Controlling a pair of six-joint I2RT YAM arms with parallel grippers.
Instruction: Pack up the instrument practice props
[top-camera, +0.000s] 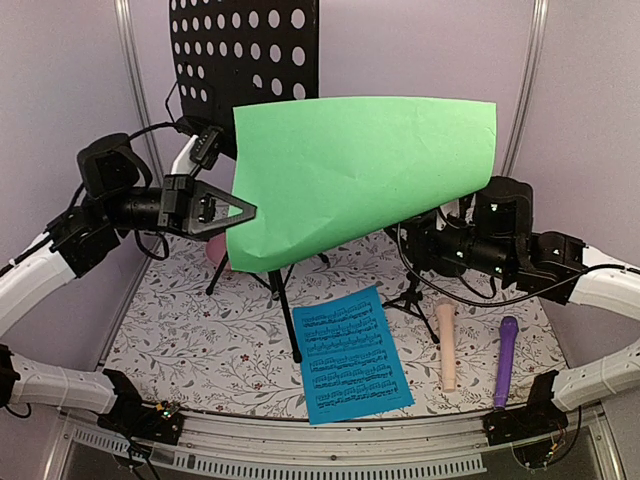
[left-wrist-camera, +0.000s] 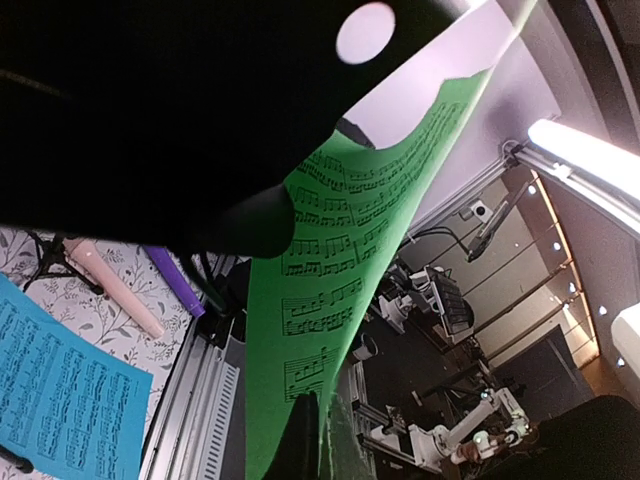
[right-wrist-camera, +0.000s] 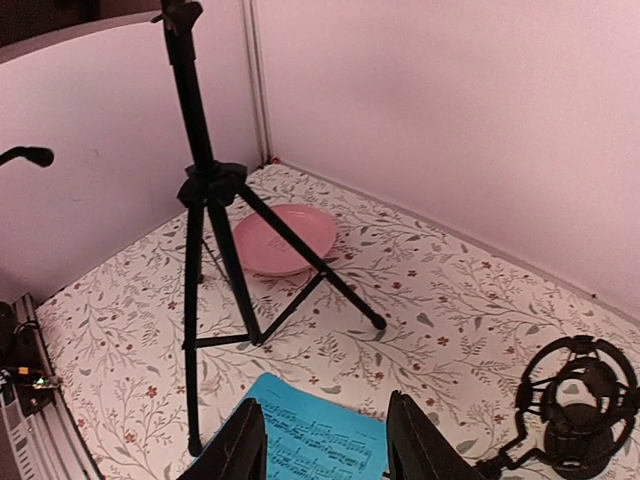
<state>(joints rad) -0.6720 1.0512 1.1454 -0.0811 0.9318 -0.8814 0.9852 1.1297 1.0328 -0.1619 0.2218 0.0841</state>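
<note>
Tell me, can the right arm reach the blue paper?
Probably yes. The right tool is open and empty, and the blue paper lies flat just below it with nothing between. The tripod stands close beside, so it might get bumped.

A sheet (top-camera: 350, 355) lies before the tripod (top-camera: 285, 310), two microphones (top-camera: 447, 345) to its right, a plate (right-wrist-camera: 283, 238) at the tripod's left.

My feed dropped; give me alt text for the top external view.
The left gripper holds a green sheet up by one edge, in front of the black perforated music rack. Below, on the floral table, lie a blue music sheet, a beige microphone and a purple microphone.
</note>
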